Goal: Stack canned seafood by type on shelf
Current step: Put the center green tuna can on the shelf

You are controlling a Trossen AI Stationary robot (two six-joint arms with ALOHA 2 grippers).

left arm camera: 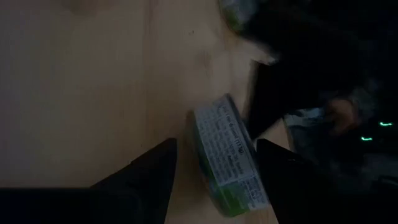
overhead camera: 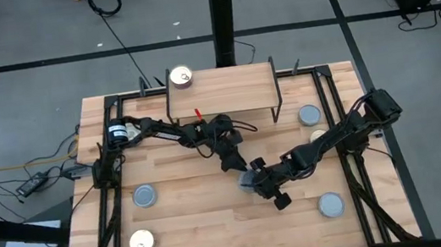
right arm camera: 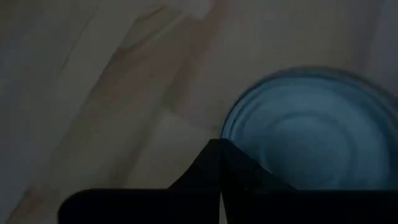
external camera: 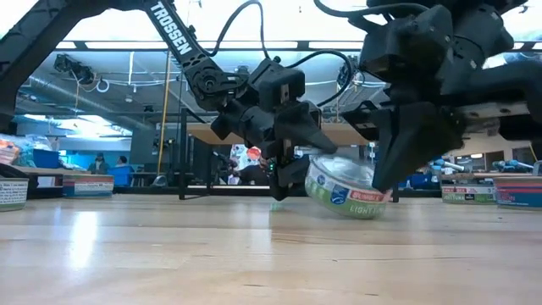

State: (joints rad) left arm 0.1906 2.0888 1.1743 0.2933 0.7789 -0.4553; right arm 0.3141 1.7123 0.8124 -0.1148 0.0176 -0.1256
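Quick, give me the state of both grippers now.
Left gripper: jaws open, straddling a tilted tin mid-table; grip not evident.
Right gripper: jaws shut, holding nothing, pressed against that tin's edge.

"TROSSEN" in white on the dark arm (external camera: pixel 174 32); perhaps "LIGHT" on the tilted tin (external camera: pixel 349 192).

From above, both pincers cover most of the flat round blue-grey-lidded tin (overhead camera: pixel 248 181) mid-tabletop; we can't read its green label, and the right wrist view crops its lid.
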